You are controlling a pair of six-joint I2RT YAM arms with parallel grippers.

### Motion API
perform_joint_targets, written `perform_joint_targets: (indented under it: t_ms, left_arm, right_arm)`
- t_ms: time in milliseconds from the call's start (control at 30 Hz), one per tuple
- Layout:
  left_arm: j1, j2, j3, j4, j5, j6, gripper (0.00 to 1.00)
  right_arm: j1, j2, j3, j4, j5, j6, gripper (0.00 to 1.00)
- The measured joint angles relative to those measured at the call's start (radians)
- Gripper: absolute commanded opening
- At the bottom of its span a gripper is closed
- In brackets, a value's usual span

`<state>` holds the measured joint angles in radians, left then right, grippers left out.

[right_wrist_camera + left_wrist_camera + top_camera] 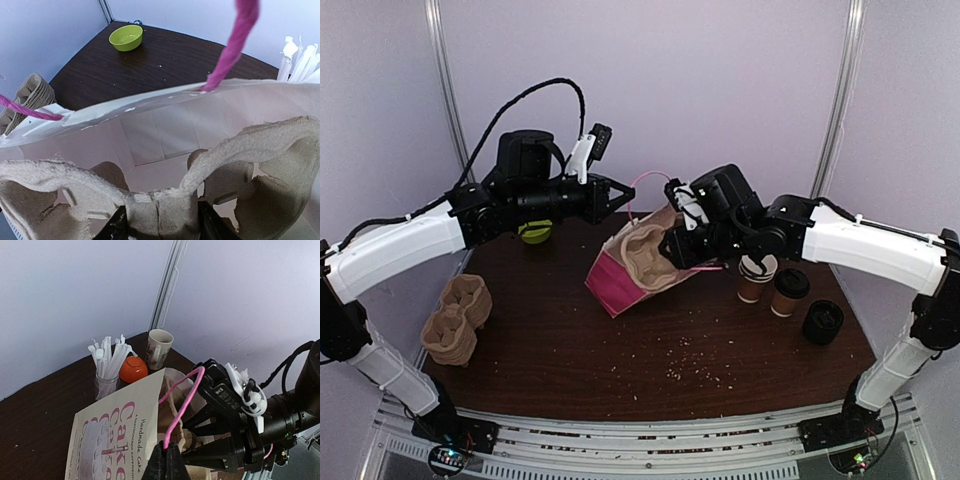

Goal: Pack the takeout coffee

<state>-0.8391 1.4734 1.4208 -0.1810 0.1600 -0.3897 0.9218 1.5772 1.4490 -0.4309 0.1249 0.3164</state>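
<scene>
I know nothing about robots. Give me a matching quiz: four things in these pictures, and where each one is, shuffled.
1 pink handle
2 cup carrier
3 green bowl
4 coffee cups

A standing on the table's right side
B pinched by the left end effector
C far-left part of the table
D held by the right end effector, partly inside the paper bag

Pairs: 1-B, 2-D, 3-C, 4-A

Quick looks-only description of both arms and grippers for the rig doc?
Matching pair. Left arm and right arm: long white shell links, black joint housings, black bases. A black cable loops above the left wrist. Left gripper and right gripper: black, two-fingered, each with a white plastic piece mounted by the wrist.
</scene>
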Motion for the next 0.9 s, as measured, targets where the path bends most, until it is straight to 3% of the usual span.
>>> perform_joint_targets:
  t_ms: [900]
  left_arm:
    - [0.0, 0.0, -0.003, 0.017, 0.047, -0.053, 0.0]
  right_arm:
    - [-0.058, -0.082, -0.106, 0.082, 0.055, 0.038, 0.42]
